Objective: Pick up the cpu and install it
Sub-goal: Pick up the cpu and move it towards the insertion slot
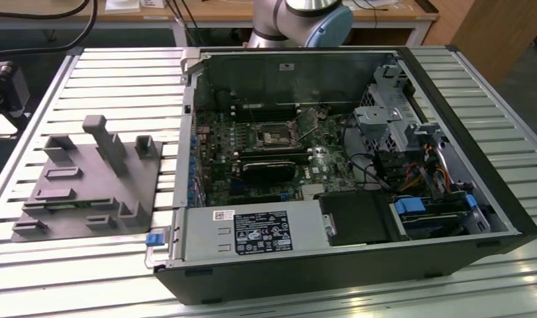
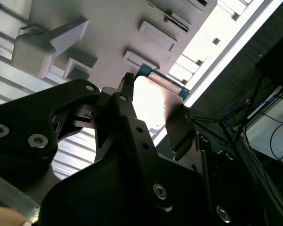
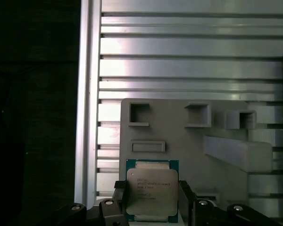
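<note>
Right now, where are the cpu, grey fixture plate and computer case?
cpu (image 3: 151, 192), first wrist view, its metal top.
grey fixture plate (image 3: 184, 139), first wrist view, bare flat surface.
computer case (image 1: 339, 271), exterior view, black outer side wall.

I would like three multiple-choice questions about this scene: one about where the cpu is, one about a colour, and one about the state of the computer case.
1. Where is the cpu?
A) in the motherboard socket
B) between the jaws, at the grey fixture plate
C) on the bare table slats

2. What colour is the cpu's rim?
A) red
B) green
C) yellow

3. How is the computer case?
A) lying, side open
B) lying, side closed
C) standing upright

Answers: 1 B, the first wrist view shows a jaw against each side of it, the plate behind; 2 B, a green edge frames its silver top; 3 A, the exterior view shows the motherboard inside.
</note>
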Robot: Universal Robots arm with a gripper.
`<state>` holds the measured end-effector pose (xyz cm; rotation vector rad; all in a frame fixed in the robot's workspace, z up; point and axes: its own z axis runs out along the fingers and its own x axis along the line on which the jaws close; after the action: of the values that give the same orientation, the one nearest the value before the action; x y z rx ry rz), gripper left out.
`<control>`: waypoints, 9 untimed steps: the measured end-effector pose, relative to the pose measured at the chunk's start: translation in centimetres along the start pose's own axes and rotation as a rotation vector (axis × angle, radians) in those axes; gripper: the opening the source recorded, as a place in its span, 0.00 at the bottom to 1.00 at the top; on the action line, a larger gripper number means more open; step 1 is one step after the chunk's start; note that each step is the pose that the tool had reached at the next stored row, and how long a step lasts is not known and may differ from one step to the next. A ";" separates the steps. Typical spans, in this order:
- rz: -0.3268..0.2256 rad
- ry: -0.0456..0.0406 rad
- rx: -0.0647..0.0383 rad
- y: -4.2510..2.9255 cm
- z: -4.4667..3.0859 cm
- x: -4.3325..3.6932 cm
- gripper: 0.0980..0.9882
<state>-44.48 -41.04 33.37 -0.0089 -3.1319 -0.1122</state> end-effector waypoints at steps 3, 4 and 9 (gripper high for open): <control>0.000 -0.0001 0.000 0.02 -0.22 0.00 0.48; 0.000 -0.0001 0.000 0.02 -0.28 0.00 0.48; 0.000 0.0000 0.000 0.05 -0.64 0.00 0.48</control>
<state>-44.47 -41.04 34.01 -0.0089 -3.1320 -0.1122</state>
